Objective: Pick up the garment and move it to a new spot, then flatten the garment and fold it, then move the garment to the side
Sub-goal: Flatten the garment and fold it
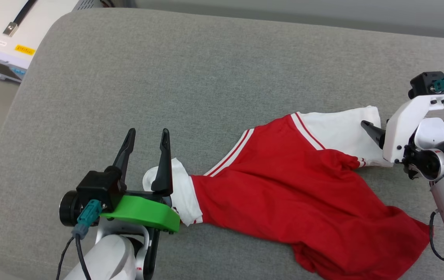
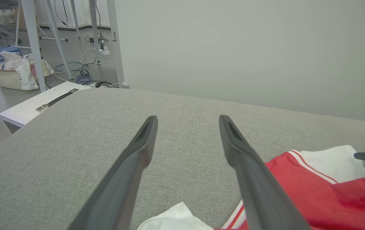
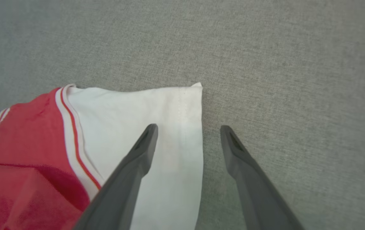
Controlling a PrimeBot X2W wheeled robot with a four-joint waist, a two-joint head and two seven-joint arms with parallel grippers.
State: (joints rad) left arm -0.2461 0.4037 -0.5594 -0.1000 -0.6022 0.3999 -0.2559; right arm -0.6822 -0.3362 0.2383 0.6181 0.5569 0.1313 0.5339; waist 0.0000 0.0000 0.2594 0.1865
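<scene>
- Garment (image 1: pixel 284 182) is lying crumpled on the grey cushion (image 1: pixel 206 77) in the head view, stretching from the left gripper (image 1: pixel 147 133) across to the right gripper (image 1: pixel 367 126), with one white sleeve (image 1: pixel 342 128) sitting at each end.
- In the left wrist view, the left gripper (image 2: pixel 187 119) is standing wide open, gripping nothing, with the garment (image 2: pixel 313 191) lying low and to its right.
- In the right wrist view, the right gripper (image 3: pixel 189 127) is spread open and empty, straddling the hemmed edge of the white sleeve (image 3: pixel 157 111): one finger is hanging over white fabric, the other over bare cushion.
</scene>
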